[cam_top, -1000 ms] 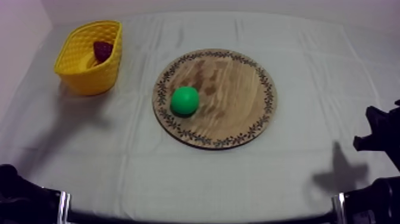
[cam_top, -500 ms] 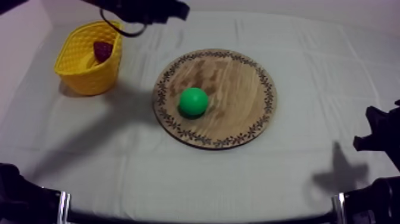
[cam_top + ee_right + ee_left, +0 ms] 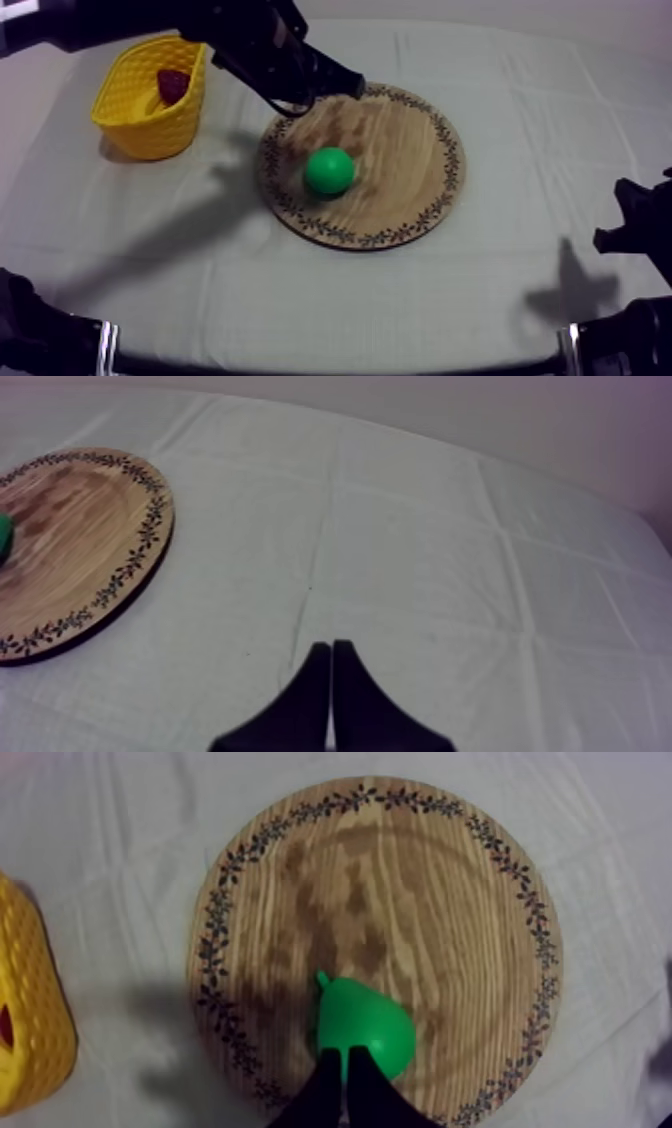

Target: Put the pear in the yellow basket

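The green pear (image 3: 329, 170) lies on the round wooden board (image 3: 400, 140), left of its middle. My left arm reaches in from the upper left, and my left gripper (image 3: 345, 85) hovers over the board's far left rim, apart from the pear. In the left wrist view its fingers lie together as a narrow wedge (image 3: 345, 1057), shut on nothing, with the pear (image 3: 365, 1027) just beyond the tips on the board (image 3: 400, 902). The yellow basket (image 3: 130, 100) stands at the far left with a small red fruit (image 3: 172, 84) inside. My right gripper (image 3: 625, 215) rests at the right edge, shut (image 3: 330, 651).
The grey-white cloth shows fold lines. The basket's side (image 3: 30, 1032) sits left of the board in the left wrist view. From the right wrist view, the board's rim (image 3: 70, 546) and a sliver of the pear (image 3: 3, 536) lie off to the side.
My left arm has come in from the upper left and moved down and right, over the board's far rim. The pear has shifted slightly right on the board. The right arm has not moved.
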Action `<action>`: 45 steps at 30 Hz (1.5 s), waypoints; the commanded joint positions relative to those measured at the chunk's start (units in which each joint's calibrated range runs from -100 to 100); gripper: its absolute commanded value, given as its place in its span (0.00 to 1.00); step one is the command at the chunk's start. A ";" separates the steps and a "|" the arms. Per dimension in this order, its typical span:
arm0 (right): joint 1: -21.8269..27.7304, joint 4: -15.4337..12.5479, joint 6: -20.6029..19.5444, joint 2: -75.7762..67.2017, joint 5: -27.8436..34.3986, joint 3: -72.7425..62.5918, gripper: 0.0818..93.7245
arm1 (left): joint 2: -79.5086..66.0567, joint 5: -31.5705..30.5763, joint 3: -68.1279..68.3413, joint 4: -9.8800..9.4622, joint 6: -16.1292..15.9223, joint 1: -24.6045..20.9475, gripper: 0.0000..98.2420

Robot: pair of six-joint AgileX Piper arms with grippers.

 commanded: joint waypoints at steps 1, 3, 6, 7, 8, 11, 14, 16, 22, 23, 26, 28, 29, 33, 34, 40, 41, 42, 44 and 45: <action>0.01 0.00 0.01 0.01 0.02 0.05 0.00 | 1.01 0.11 -0.20 0.22 0.67 0.12 0.00; 0.01 0.00 0.01 0.01 0.02 0.05 0.00 | 1.93 0.14 -0.32 0.52 0.85 0.20 0.00; 0.01 0.00 0.01 0.01 0.02 0.05 0.00 | 3.14 -0.22 -0.40 0.79 0.92 0.11 0.00; 0.01 0.00 0.01 0.01 0.02 0.05 0.00 | 3.48 -0.40 -0.45 0.84 0.93 0.01 0.00; 0.01 0.00 0.01 0.01 0.02 0.05 0.00 | 3.76 -0.57 -0.51 0.91 0.90 -0.11 0.00; 0.01 0.00 0.01 0.01 0.02 0.05 0.00 | 4.45 -0.88 -0.78 1.04 0.87 -0.54 0.00; 0.01 0.00 0.01 0.01 0.02 0.05 0.00 | 4.94 -0.99 -0.89 1.21 0.82 -0.84 0.00; 0.01 0.00 0.01 0.01 0.02 0.05 0.00 | 5.26 -1.02 -0.89 1.30 0.78 -0.90 0.00; 0.01 0.00 0.01 0.01 0.02 0.05 0.00 | 6.06 -0.55 -1.14 1.37 0.82 -0.83 0.00; 0.01 0.00 0.01 0.01 0.02 0.05 0.00 | 6.17 -0.48 -1.16 1.40 0.63 -0.82 0.01; 0.01 0.00 0.01 0.01 0.02 0.05 0.00 | 6.48 -0.64 -1.20 1.76 -0.90 -0.77 0.10; 0.01 0.00 0.01 0.01 0.02 0.05 0.00 | 6.65 -0.79 -1.21 1.83 -1.13 -0.80 0.20; 0.01 0.00 0.01 0.01 0.02 0.05 0.00 | 6.70 -0.84 -1.22 1.80 -0.94 -0.87 0.25; 0.01 0.00 0.01 0.01 0.02 0.05 0.00 | 6.93 -0.52 -1.22 1.74 -0.24 -1.33 0.55; 0.01 0.00 0.01 0.01 0.02 0.05 0.00 | 6.98 -0.17 -1.25 1.76 -0.17 -1.39 0.61; 0.01 0.00 0.01 0.01 0.02 0.05 0.00 | 7.78 2.71 -1.95 2.67 -0.46 -1.44 0.78; 0.01 0.00 0.01 0.01 0.02 0.05 0.00 | 7.96 2.97 -2.00 2.92 -0.59 -1.49 0.79; 0.01 0.00 0.01 0.01 0.02 0.05 0.00 | 8.14 3.17 -2.03 3.19 -0.72 -1.55 0.80; 0.01 0.00 0.01 0.01 0.02 0.05 0.00 | 8.61 3.57 -2.26 3.71 -0.87 -1.65 0.81; 0.01 0.00 0.01 0.01 0.02 0.05 0.00 | 8.88 3.79 -2.38 3.95 -0.90 -1.68 0.81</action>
